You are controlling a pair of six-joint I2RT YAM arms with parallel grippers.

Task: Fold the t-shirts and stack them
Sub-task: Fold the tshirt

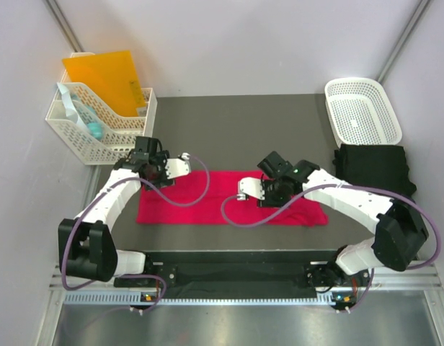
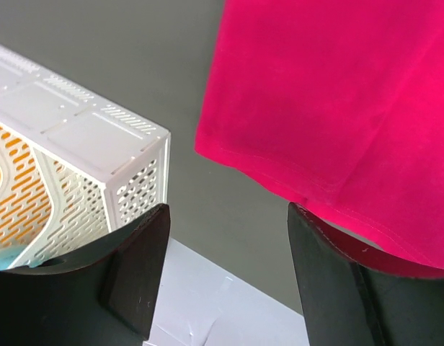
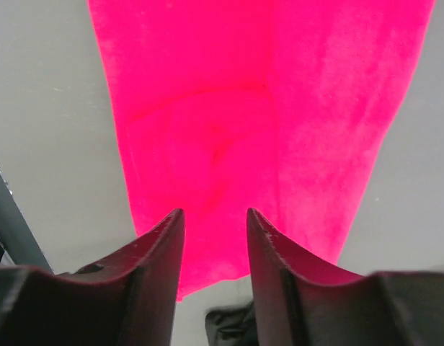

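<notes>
The pinkish-red t-shirt (image 1: 207, 198) lies folded into a long flat strip across the dark mat. The black t-shirt (image 1: 373, 167) sits folded at the mat's right edge. My left gripper (image 1: 148, 163) hovers open beside the red strip's far left corner. In the left wrist view the gripper (image 2: 229, 213) has nothing between its fingers and the red cloth (image 2: 337, 94) lies off to the right. My right gripper (image 1: 271, 191) is over the strip's right half. In the right wrist view its jaws (image 3: 215, 213) stand narrowly apart above the red cloth (image 3: 265, 108), gripping nothing.
A white lattice basket (image 1: 362, 108) stands at the back right, behind the black shirt. A white slotted organizer (image 1: 92, 126) holding an orange folder (image 1: 107, 76) stands at the back left, close to the left gripper; its corner (image 2: 85, 144) fills the left of the left wrist view.
</notes>
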